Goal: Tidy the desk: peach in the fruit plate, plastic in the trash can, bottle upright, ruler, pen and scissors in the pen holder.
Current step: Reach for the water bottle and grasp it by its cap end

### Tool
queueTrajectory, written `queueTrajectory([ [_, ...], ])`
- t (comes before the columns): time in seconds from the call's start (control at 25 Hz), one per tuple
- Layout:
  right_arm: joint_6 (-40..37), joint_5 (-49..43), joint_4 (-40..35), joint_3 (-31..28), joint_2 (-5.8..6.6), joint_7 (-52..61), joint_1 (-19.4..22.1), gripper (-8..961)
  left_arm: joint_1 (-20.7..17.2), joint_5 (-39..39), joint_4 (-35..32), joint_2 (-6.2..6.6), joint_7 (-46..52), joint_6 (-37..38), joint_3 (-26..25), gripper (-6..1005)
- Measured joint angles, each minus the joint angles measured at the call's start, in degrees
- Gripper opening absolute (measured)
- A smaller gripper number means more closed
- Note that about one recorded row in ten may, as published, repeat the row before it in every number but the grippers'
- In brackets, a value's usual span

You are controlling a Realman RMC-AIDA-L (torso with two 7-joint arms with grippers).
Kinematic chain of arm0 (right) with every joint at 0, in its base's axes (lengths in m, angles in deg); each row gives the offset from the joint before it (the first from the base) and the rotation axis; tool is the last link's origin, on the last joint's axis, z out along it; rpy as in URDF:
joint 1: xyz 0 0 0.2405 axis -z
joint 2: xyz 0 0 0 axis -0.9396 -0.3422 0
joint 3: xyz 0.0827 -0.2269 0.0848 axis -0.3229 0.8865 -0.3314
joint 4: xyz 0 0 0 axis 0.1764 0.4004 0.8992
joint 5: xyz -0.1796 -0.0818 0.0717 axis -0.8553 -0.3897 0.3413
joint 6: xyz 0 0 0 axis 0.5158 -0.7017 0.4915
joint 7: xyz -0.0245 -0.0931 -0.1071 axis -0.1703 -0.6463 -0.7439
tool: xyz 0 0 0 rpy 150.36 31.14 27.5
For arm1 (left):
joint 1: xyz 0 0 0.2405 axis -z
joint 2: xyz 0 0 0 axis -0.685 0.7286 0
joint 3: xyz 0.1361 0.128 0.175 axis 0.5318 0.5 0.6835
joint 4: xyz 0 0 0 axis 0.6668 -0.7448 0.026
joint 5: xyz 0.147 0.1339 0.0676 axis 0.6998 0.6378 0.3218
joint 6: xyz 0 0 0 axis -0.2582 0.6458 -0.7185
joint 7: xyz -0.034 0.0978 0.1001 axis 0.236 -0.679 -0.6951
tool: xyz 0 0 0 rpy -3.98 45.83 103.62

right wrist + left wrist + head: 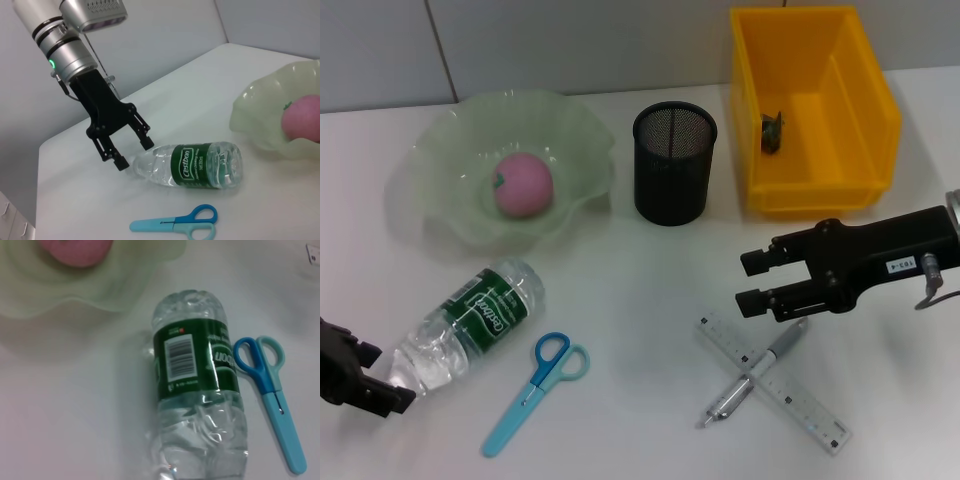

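The head and right wrist views show the left gripper point(132, 152) spread open, empty, by the bottle point(192, 165).

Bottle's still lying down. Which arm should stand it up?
Left. The left gripper is open right at the neck end of the bottle, while the right gripper hangs across the desk above the pen and ruler.

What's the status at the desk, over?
Left gripper open at the lying bottle's neck end. Right gripper open above the pen, which crosses the ruler. Peach already in fruit plate.
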Motion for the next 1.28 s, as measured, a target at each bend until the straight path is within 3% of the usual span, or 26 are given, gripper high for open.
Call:
queueTrajectory([
  [1.28,-0.11,0.08,-0.09,0.74,-0.1,-0.3,-0.84,662,0.38,1.72,5.61,0.01,0.99,-5.63,4.58,789],
])
